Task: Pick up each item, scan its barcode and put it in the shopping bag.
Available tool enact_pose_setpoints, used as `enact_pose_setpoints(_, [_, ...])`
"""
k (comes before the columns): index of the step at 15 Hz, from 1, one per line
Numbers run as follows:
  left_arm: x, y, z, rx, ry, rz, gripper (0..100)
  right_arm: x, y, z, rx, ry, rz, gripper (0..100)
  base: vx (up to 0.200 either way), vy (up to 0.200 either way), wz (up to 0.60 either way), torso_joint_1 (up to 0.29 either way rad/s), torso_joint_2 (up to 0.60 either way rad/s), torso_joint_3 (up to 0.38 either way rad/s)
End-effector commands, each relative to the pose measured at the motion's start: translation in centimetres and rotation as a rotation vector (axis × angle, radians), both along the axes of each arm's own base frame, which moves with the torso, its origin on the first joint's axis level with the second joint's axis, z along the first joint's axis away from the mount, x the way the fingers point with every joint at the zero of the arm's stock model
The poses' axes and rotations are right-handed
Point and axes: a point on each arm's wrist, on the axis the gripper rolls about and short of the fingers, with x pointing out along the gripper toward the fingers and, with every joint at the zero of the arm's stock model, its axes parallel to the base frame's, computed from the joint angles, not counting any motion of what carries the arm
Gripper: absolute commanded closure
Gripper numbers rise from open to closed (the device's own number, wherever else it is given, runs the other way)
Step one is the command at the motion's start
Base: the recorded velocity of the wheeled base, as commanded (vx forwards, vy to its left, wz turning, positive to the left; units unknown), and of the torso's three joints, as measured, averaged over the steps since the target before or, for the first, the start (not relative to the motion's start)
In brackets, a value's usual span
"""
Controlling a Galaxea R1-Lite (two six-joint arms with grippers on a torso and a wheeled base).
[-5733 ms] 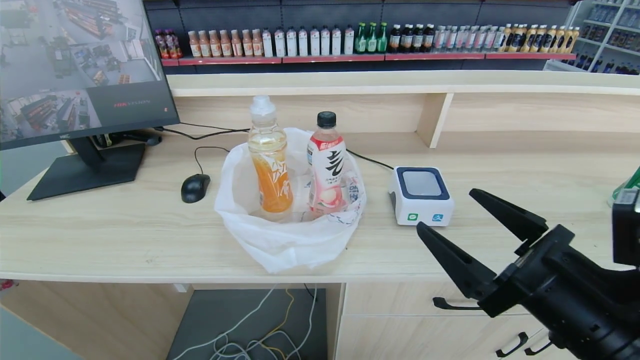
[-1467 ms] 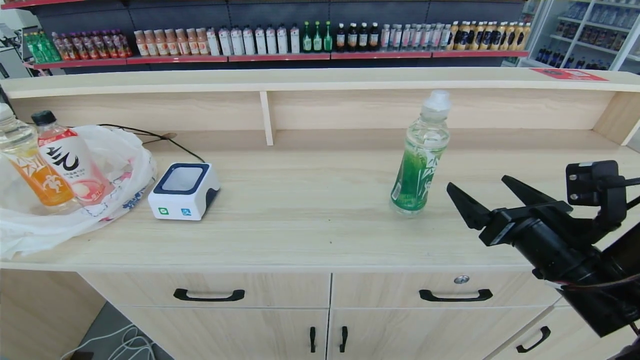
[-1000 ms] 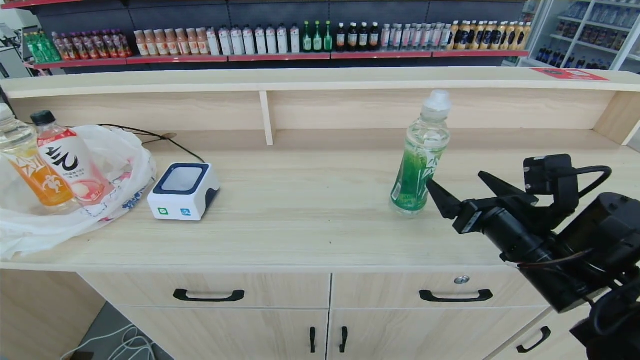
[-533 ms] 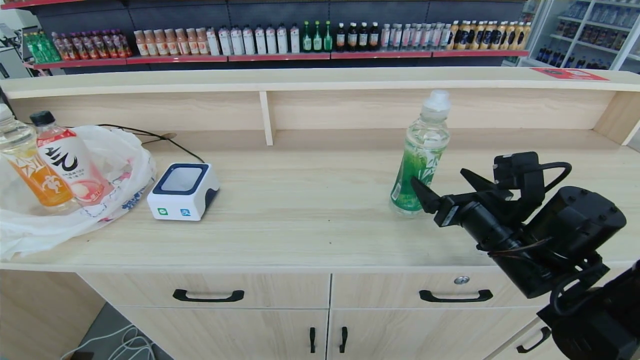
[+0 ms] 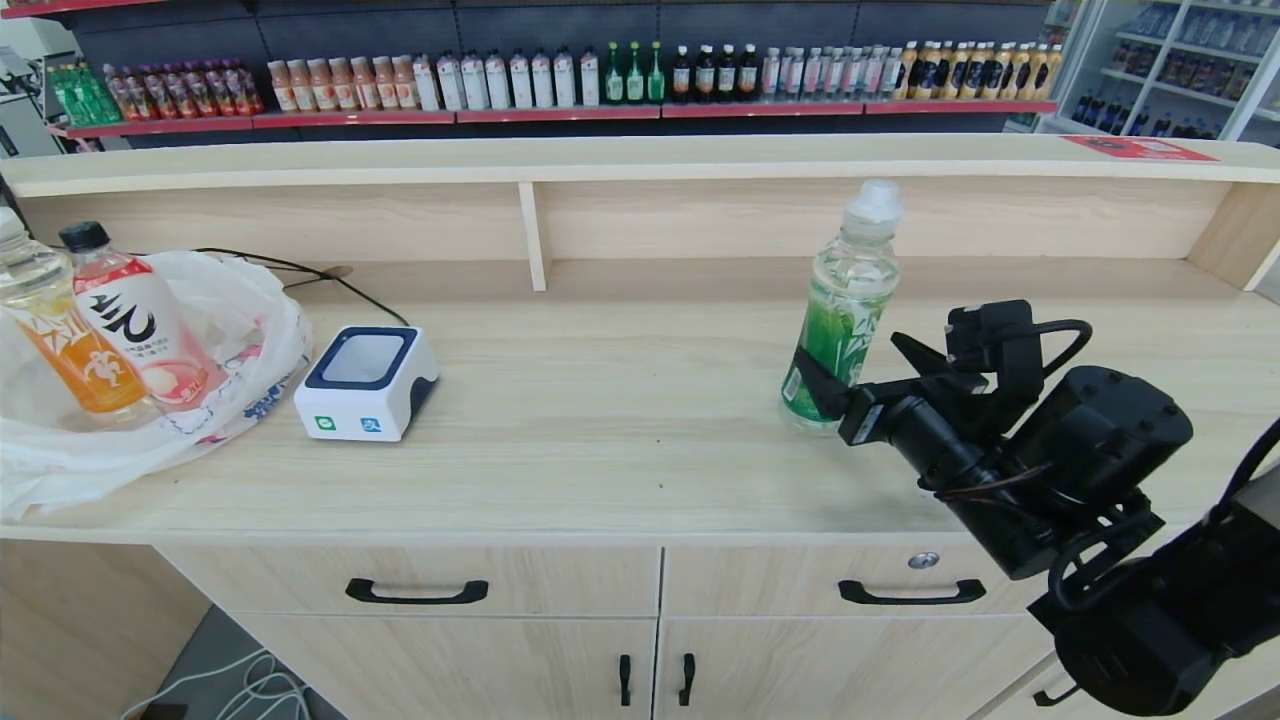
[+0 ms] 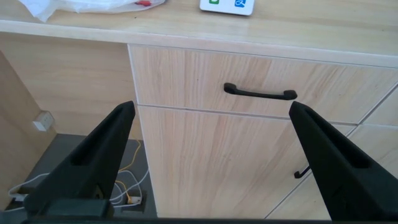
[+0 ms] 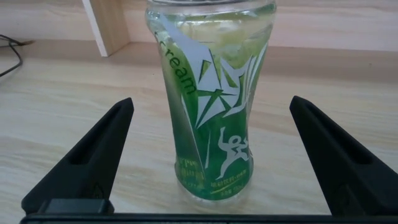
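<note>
**open right jaws on either side of the green bottle at the counter's right end**

a light wood counter [image 5: 620, 440] runs the width of the shop, with a raised ledge [image 5: 600, 155] along its back edge and a short upright divider [image 5: 533, 235] under it. the clear plastic bottle with a green label and white cap [image 5: 845, 310] stands upright toward the right end, about midway between front and back edges. the right gripper [image 5: 850, 358] is level with the bottle's lower half, jaws spread wide, one finger on each side and neither touching it.

at the left edge a white plastic shopping bag [image 5: 230, 300] holds an orange-labelled bottle [image 5: 60, 340] and a pink-labelled bottle with a black cap [image 5: 140, 320], both upright. just beside the bag sits a white box scanner with a dark blue window frame [image 5: 367, 383].

the left gripper [image 6: 211, 106] hangs just out past the counter's front edge, before a drawer with a black handle [image 6: 260, 93], jaws wide apart and holding nothing. red-edged shelves of drink bottles [image 5: 640, 75] line the dark wall behind.
</note>
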Motion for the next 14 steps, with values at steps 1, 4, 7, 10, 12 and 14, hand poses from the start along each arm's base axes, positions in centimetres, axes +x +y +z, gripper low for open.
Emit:
enact_pose_setpoints(1, [0.0,0.0,0.0,0.000,0.001,0.001,0,0.4,0.9,-0.3,0.000,-0.001,0.018,0,0.000,0.000,0.00,0.000,0.00,0.000])
enact_pose_setpoints(4, [0.0,0.0,0.0,0.000,0.001,-0.001,0,1.8,1.9,0.0,0.018,-0.035,0.026,0,0.000,0.000,0.00,0.000,0.00,0.000])
enact_pose_setpoints(7, [0.0,0.0,0.0,0.000,0.001,-0.001,0,2.3,2.7,0.0,0.026,-0.048,0.038,0,0.000,0.000,0.00,0.000,0.00,0.000])
enact_pose_setpoints(10, [0.0,0.0,0.0,0.000,0.001,0.001,0,2.7,3.6,-0.1,0.032,-0.056,0.054,0,0.000,0.000,0.00,0.000,0.00,0.000])
enact_pose_setpoints(12, [0.0,0.0,0.0,0.000,0.001,-0.001,0,2.8,3.8,-0.1,0.034,-0.058,0.057,0,0.000,0.000,0.00,0.000,0.00,0.000])
enact_pose_setpoints(14, [0.0,0.0,0.0,0.000,-0.001,0.001,0,3.1,3.6,0.0,0.037,-0.064,0.047,0,0.000,0.000,0.00,0.000,0.00,0.000])
